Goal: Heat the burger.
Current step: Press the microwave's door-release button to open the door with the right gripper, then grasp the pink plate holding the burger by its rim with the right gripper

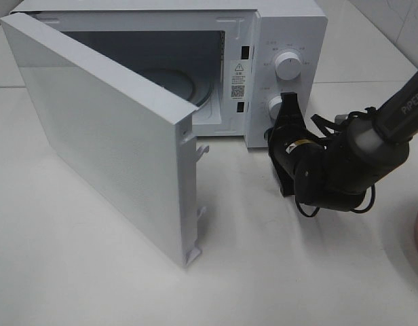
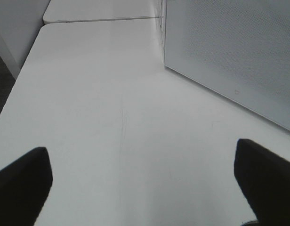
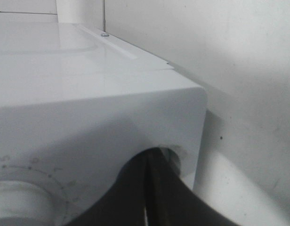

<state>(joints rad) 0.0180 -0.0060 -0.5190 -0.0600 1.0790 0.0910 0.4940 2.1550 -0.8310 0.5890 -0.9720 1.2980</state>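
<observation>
While the microwave door (image 1: 107,129) hangs open, the right claw (image 1: 288,101), pinched closed, sits by the lower knob (image 1: 275,108); the left claw (image 2: 142,178) gapes wide.

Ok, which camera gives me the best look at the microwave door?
The exterior high view: the whole door shows, swung wide open. The left wrist view catches only part of its dotted panel. The right wrist view shows the microwave's top and a knob, not the door.

Bright, even overhead light; a soft shadow lies on the bench (image 1: 93,272) beside the microwave (image 1: 290,27). Against the microwave's front, the right end effector (image 3: 149,160) looks dark, probably out of focus.
</observation>
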